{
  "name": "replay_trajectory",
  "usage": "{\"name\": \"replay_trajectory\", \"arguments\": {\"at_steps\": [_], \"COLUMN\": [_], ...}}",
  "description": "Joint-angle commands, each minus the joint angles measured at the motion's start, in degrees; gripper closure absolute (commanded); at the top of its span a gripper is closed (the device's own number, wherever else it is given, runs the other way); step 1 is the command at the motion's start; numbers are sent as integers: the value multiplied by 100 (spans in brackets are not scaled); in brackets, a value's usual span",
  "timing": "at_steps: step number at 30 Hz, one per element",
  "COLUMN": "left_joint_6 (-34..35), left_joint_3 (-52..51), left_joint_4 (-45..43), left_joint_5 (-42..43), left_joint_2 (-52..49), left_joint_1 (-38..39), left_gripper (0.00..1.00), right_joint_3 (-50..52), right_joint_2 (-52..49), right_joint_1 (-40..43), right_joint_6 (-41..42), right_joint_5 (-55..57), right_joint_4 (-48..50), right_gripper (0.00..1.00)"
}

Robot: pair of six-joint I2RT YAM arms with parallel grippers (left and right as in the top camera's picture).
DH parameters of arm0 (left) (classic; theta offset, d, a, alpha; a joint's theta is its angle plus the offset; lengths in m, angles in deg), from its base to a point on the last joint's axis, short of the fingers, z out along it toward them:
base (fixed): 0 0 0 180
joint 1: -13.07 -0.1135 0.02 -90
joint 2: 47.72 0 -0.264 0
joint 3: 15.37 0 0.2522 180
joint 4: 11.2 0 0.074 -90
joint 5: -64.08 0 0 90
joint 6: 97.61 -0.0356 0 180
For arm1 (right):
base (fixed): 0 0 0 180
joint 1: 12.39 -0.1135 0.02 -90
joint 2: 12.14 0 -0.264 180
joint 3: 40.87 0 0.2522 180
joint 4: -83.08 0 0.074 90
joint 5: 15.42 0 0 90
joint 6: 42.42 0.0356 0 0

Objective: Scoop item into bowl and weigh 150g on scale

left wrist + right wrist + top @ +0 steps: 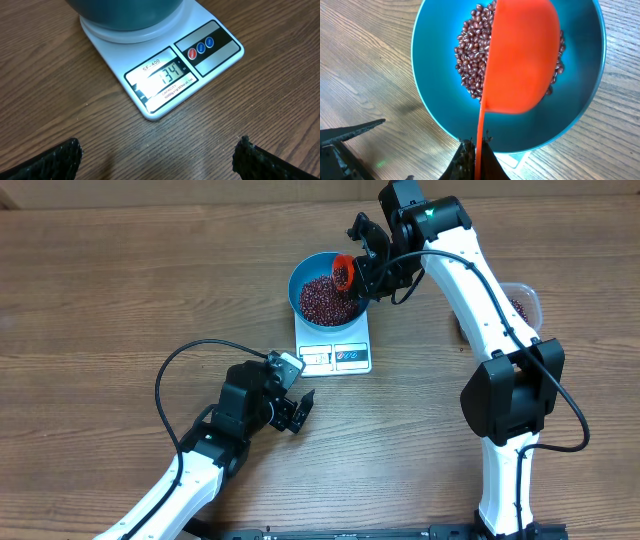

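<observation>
Bright, even light, soft shadows, glare on the scale (pixel 165 75) display

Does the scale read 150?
No, the display on the scale shows 134.

**Left hand (pixel 297 412) spread wide just short of the small flat white rectangular kitchen scale (pixel 352 340); right hand (pixel 368 262) clamped shut at its far edge.**
The left arm (pixel 190 470), white links with black joints, reaches in from the near-left of the scale. Its wrist aims the hand at the scale's display edge, and its black fingers (pixel 52 160) stand far apart and empty above the brown wood-grain worktop (pixel 100 300). The right arm (pixel 480 290) climbs past the scale's right side. Its wrist doubles back toward the scale's far edge, with the hand closed on the thin handle of an orange plastic scoop (pixel 520 55).
</observation>
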Motion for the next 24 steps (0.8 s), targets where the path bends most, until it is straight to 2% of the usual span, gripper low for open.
{"name": "replay_trajectory", "arguments": {"at_steps": [1,24], "left_joint_6": [85,85], "left_joint_3": [-7,-7], "left_joint_4": [-20,-20], "left_joint_5": [20,20], "left_joint_2": [-39,-39], "left_joint_1": [2,2], "left_gripper": [0,0], "right_joint_3": [-197,-197], "right_joint_2": [286,286], "right_joint_1": [17,-404], "right_joint_6": [-59,9], "right_joint_5": [-109,1316], "right_joint_4": [24,46], "right_gripper": [96,96]}}
